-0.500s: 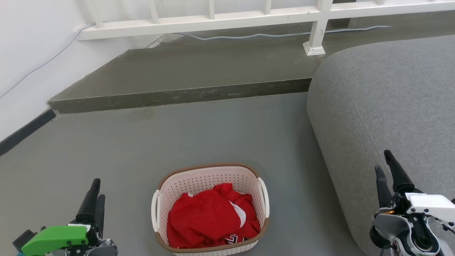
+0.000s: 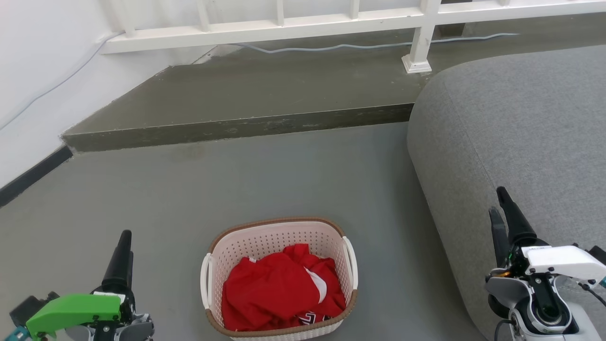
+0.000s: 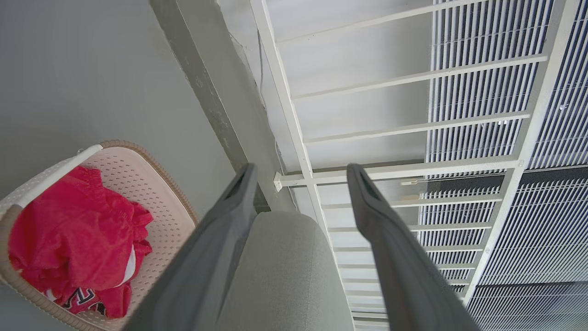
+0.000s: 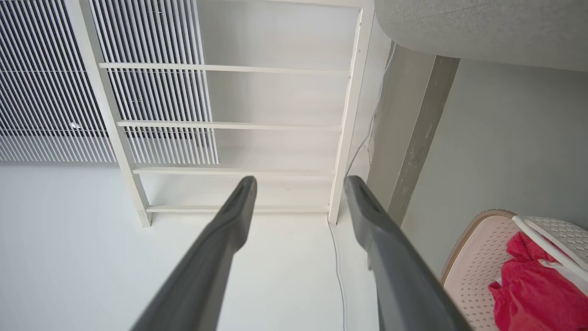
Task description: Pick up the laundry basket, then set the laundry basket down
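The laundry basket point(image 2: 281, 241) sits on the grey floor at the bottom centre of the head view, cream-white with a brown rim and white side handles, holding a crumpled red garment point(image 2: 279, 289). My left gripper point(image 2: 124, 241) hangs to the basket's left, apart from it, fingers open and empty. Off to the basket's right, my right gripper point(image 2: 498, 203) hovers over the sofa edge, open and empty. The left wrist view shows the laundry basket point(image 3: 151, 184) at the lower left beside my left gripper point(image 3: 301, 170). The right wrist view has the laundry basket point(image 4: 477, 248) at the lower right beside my right gripper point(image 4: 298, 181).
A grey sofa point(image 2: 521, 142) bulks along the right side. A raised concrete step point(image 2: 236, 128) runs across behind the basket, with a white railing point(image 2: 284, 23) and a cable above it. A white wall point(image 2: 33, 71) closes the left.
Both grippers have moved up the head view a little, the right one also slightly leftward. The basket has stayed where it was.
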